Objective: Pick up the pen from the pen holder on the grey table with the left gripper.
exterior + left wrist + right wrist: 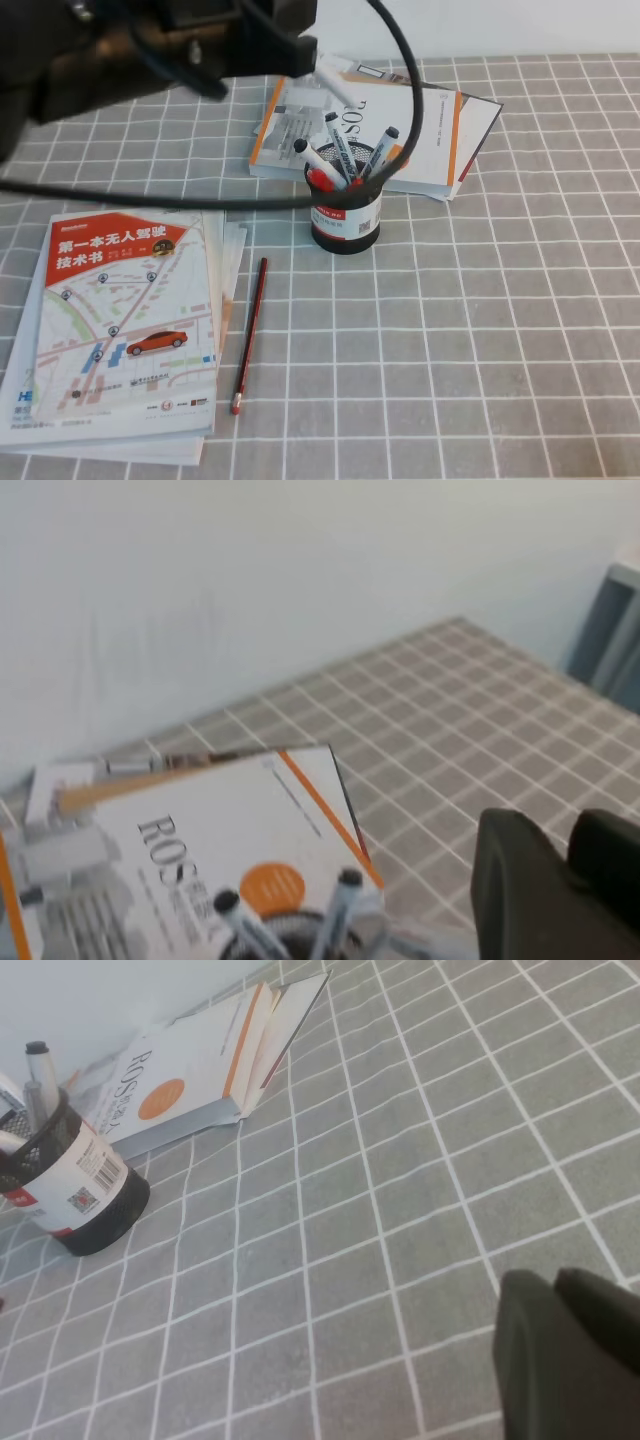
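The black mesh pen holder (345, 216) with its red-and-white label stands on the grey table (480, 330) in front of a book. It holds several grey markers with black caps (385, 140). My left gripper (310, 60) hangs high over the holder, large and blurred. It looks shut on the white pen (336, 85), which slants down from it, clear of the cup. In the left wrist view its dark fingers (530, 890) sit close together and the pen is hidden. My right gripper (556, 1290) is shut, empty and low over the cloth, right of the holder (75, 1185).
A white and orange ROS book (410, 125) lies behind the holder. A thin red-and-black pencil (250, 335) lies on the cloth to the left front. A stack of map booklets (120, 320) sits at the front left. Loose black cables (405, 90) loop over the holder.
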`<state>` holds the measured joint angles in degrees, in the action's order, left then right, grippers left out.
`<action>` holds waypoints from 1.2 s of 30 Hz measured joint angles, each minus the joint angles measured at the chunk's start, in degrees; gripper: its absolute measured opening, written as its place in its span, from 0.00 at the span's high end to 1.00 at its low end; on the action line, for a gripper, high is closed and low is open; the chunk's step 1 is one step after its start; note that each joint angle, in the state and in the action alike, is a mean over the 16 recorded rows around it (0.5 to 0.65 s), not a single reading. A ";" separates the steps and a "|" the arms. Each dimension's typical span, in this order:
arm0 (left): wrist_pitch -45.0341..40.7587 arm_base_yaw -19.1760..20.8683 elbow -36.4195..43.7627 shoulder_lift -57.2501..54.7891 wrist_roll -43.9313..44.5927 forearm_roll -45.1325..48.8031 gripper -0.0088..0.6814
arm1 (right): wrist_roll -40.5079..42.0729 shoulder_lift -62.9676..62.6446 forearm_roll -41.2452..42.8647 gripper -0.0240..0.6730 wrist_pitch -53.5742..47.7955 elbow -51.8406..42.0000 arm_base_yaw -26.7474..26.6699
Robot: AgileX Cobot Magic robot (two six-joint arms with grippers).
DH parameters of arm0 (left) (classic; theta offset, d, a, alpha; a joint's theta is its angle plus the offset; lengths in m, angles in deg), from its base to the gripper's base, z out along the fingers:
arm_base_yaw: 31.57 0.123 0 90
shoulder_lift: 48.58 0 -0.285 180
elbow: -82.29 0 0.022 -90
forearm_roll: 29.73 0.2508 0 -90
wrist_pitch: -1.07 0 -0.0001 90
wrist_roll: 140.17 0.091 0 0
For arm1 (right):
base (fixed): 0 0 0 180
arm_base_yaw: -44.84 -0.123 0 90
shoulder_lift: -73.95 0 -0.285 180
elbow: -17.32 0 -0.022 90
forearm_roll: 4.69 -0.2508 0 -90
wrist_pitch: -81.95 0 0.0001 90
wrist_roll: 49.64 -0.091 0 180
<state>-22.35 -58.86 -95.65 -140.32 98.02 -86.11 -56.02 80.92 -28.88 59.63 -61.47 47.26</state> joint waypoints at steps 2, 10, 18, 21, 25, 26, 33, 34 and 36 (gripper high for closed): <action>-4.81 0.00 -0.40 1.89 -6.61 7.00 0.89 | 0.00 0.00 0.00 0.98 0.00 0.00 0.00; -27.79 0.00 -2.49 5.95 -31.41 32.19 0.89 | 0.00 0.00 0.00 0.98 0.00 0.00 0.00; -43.28 0.00 -3.99 3.07 -39.81 38.88 0.89 | 0.00 0.00 0.00 0.98 0.00 0.00 0.00; -44.87 0.00 -4.10 0.79 -40.45 38.27 0.89 | 0.00 0.00 0.00 0.98 0.00 0.00 0.00; -44.94 0.00 -4.14 -3.06 -40.69 37.18 0.89 | 0.00 0.00 0.00 0.98 0.00 0.00 0.00; -44.71 0.00 -4.14 -4.10 -40.66 36.90 0.89 | 0.00 0.00 0.00 0.98 0.00 0.00 0.00; -40.99 0.00 -4.14 -10.62 -40.02 35.35 0.89 | 0.00 0.00 0.00 0.98 0.00 0.00 0.00; -40.26 0.00 -4.14 -11.40 -39.90 35.24 0.89 | 0.00 0.00 0.00 0.98 0.00 0.00 0.00; -38.71 0.00 -4.14 -12.82 -39.67 35.12 0.89 | 0.00 0.00 0.00 0.98 0.00 0.00 0.00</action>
<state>-61.06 -58.86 -99.80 -153.14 58.34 -50.98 -56.02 80.92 -28.88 59.63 -61.47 47.26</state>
